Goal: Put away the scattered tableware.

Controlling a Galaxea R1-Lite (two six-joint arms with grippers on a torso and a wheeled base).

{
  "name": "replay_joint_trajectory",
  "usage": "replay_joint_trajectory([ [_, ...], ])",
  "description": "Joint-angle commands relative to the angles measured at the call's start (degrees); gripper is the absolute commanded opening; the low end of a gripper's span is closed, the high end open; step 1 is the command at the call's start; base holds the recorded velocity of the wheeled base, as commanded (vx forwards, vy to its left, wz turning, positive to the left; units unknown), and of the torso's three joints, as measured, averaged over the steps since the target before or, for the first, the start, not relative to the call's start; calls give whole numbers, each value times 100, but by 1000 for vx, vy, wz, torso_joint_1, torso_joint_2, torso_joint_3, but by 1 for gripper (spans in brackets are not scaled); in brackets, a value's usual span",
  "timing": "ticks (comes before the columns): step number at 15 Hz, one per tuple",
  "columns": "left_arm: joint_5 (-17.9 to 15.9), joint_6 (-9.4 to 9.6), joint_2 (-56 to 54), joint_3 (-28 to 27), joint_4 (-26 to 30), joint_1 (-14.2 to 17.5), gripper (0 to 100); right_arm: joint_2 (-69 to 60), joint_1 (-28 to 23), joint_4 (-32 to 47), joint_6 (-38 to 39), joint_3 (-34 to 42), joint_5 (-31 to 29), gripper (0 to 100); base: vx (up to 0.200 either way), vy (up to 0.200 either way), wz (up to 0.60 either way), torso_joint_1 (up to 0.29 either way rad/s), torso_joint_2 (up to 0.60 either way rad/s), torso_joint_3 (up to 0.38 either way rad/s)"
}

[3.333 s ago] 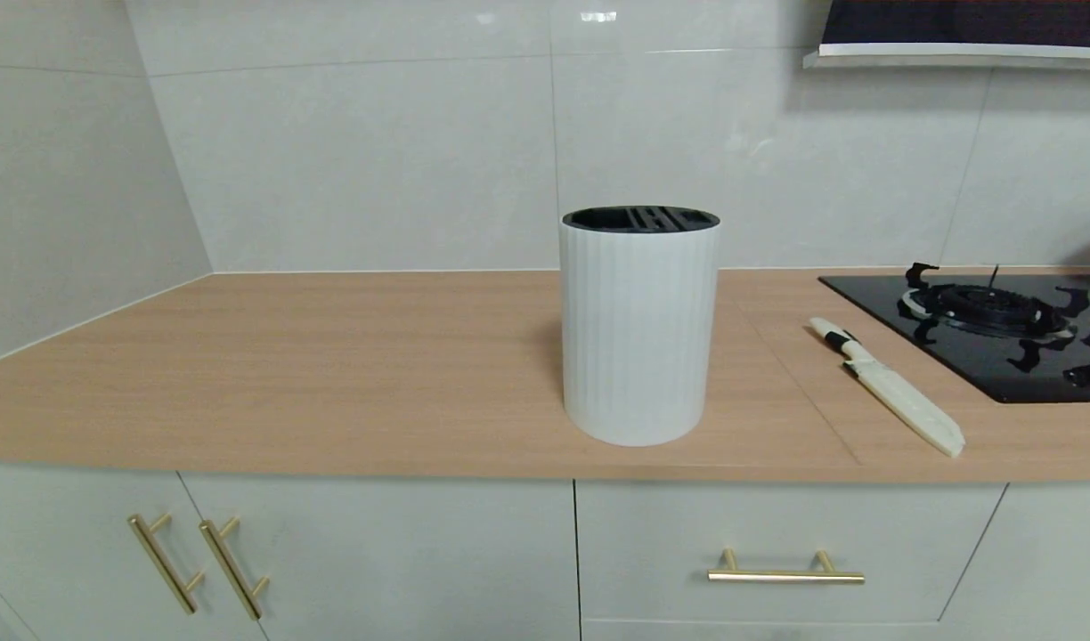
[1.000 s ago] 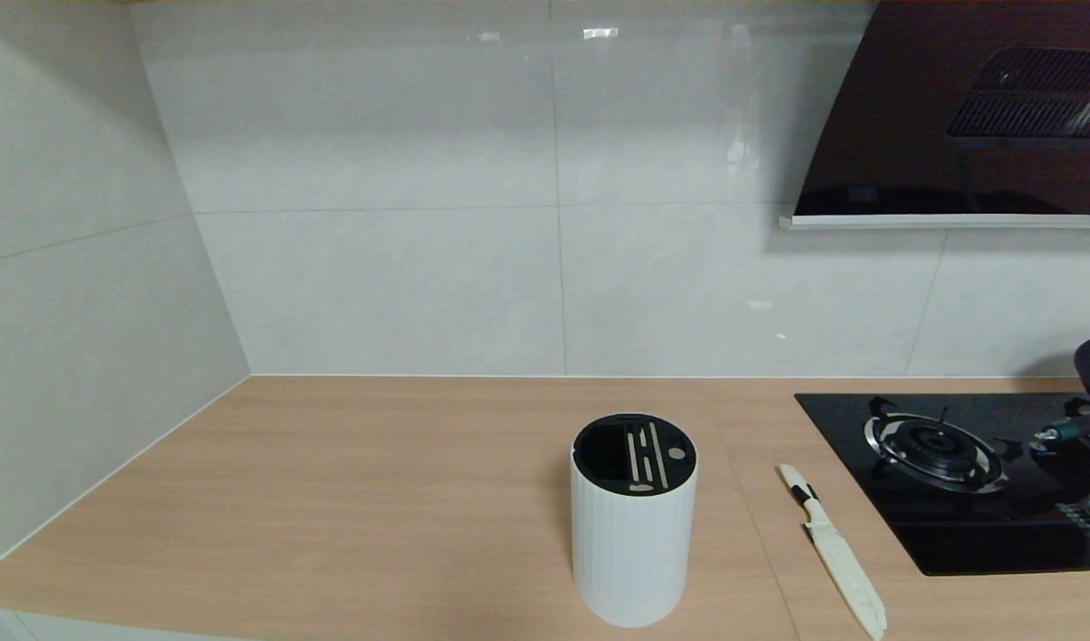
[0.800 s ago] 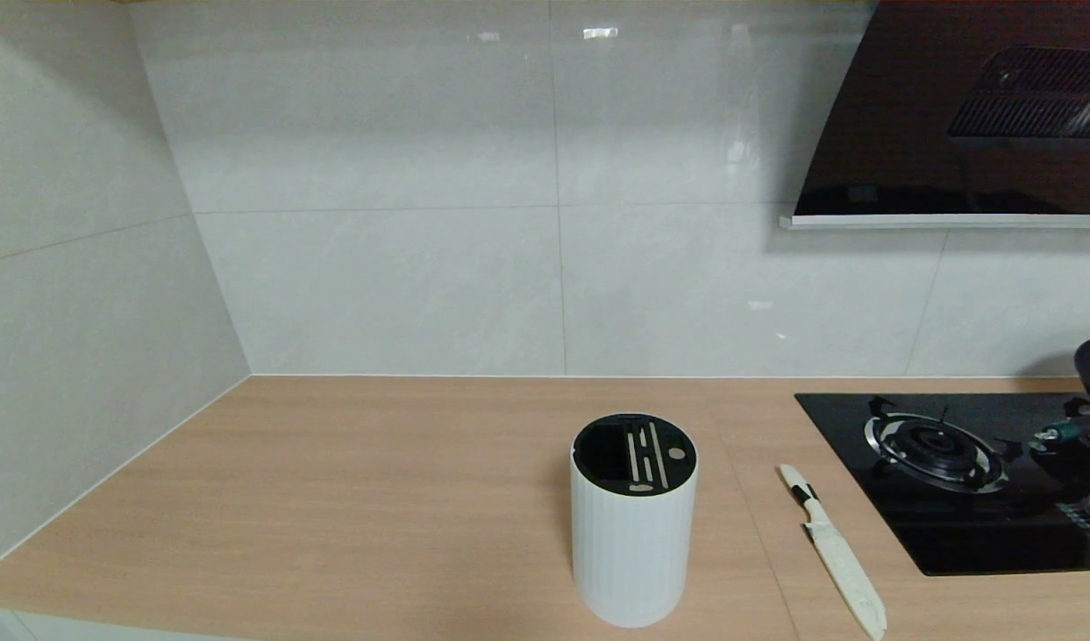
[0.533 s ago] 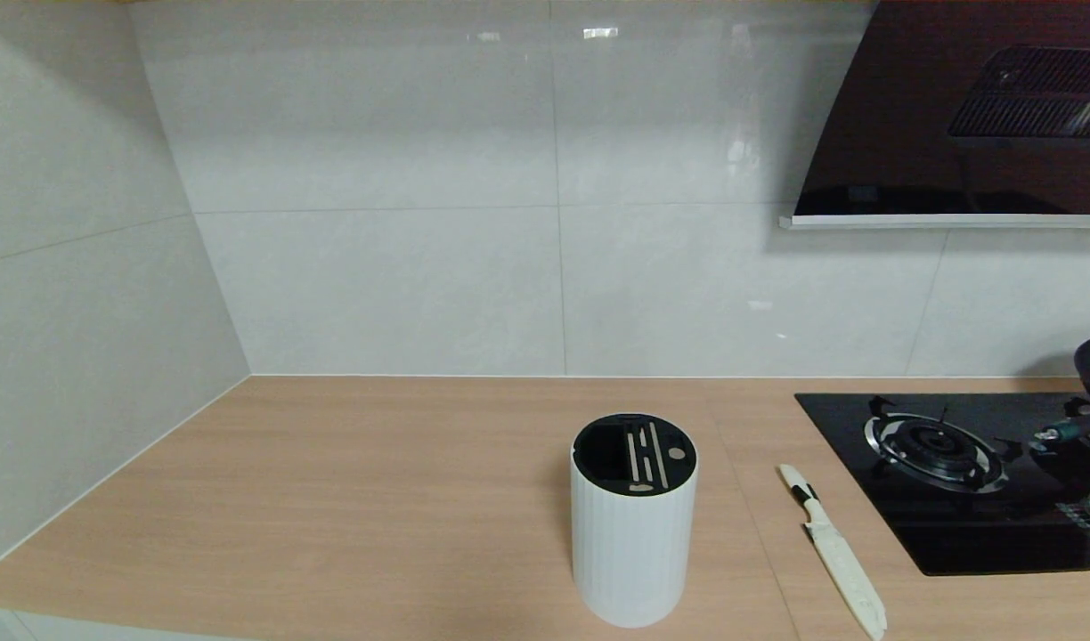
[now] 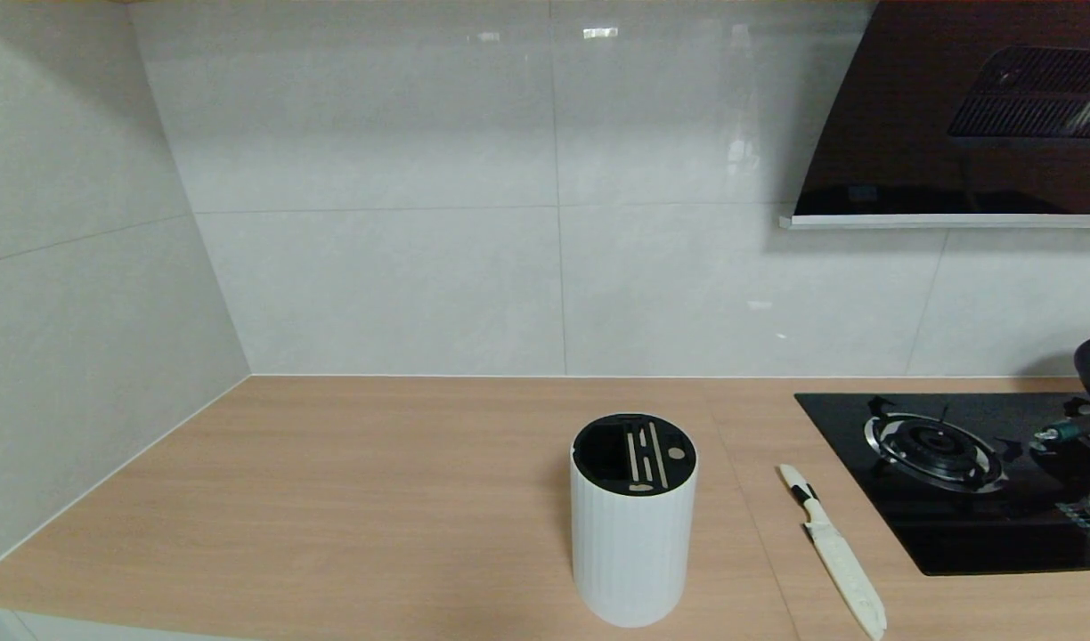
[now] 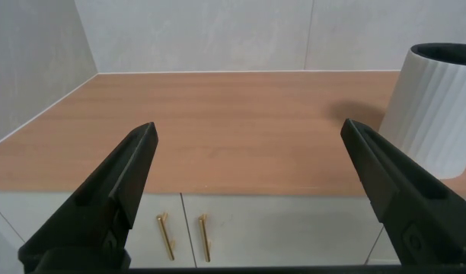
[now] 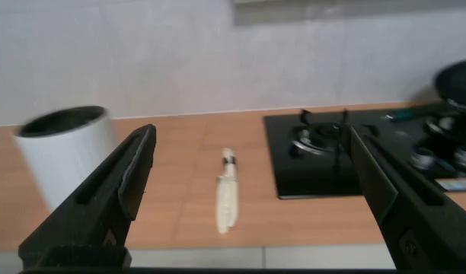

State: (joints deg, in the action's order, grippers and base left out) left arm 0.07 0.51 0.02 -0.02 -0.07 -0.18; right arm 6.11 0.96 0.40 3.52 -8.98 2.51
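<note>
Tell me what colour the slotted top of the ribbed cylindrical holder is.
Black slotted top on the white ribbed cylindrical holder; clearest in head view.

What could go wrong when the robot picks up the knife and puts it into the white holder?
1. The knife lies flat with its blade tip near the front edge of the counter; a nudge from the right end effector might push it off.
2. The slots in the white holder are narrow; a tilted blade could catch and tip the tall holder.
</note>
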Motion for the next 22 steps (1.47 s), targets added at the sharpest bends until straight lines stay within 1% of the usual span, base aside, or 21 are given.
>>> replay_joint_trajectory([
  [1,1,2,-2,2,-1,1,100,2070,71,65,8,-596,470,100,0,0,0,0,0,0],
  [2,1,2,-2,2,-1,1,100,2676,71,56,8,-798,496,100,0,0,0,0,0,0],
  [5,1,-16,-2,2,-1,1,100,4663,343,-49,8,-1466,549,100,0,0,0,0,0,0],
  [7,1,-16,-2,2,-10,1,100,5955,396,-497,8,-1773,522,100,0,0,0,0,0,0],
  [9,1,-16,-2,2,-1,1,100,6895,396,-1104,8,-1923,505,100,0,0,0,0,0,0],
  [11,1,-16,-2,2,-1,1,100,7625,422,-1613,8,-2055,496,100,0,0,0,0,0,0],
  [12,1,-16,-2,2,-1,1,100,7818,431,-1719,8,-2099,496,100,0,0,0,0,0,0],
  [14,1,-16,-2,2,-10,1,100,8697,422,-1983,8,-2459,487,100,0,0,0,0,0,0],
  [15,1,-25,-2,2,-10,1,100,8917,422,-2044,26,-2538,487,100,0,0,0,0,0,0],
  [17,1,-25,-2,2,-1,1,100,9892,431,-2536,8,-2740,496,100,0,0,0,0,0,0],
  [19,1,-16,-2,2,-1,1,100,10736,537,-3222,8,-2740,311,100,0,0,0,0,0,0],
  [21,1,-16,-2,2,-1,1,100,11263,545,-3679,8,-2740,56,100,0,0,0,0,0,0],
  [22,1,-16,-2,2,-1,1,100,11439,545,-3784,8,-2749,39,100,0,0,0,0,0,0],
])
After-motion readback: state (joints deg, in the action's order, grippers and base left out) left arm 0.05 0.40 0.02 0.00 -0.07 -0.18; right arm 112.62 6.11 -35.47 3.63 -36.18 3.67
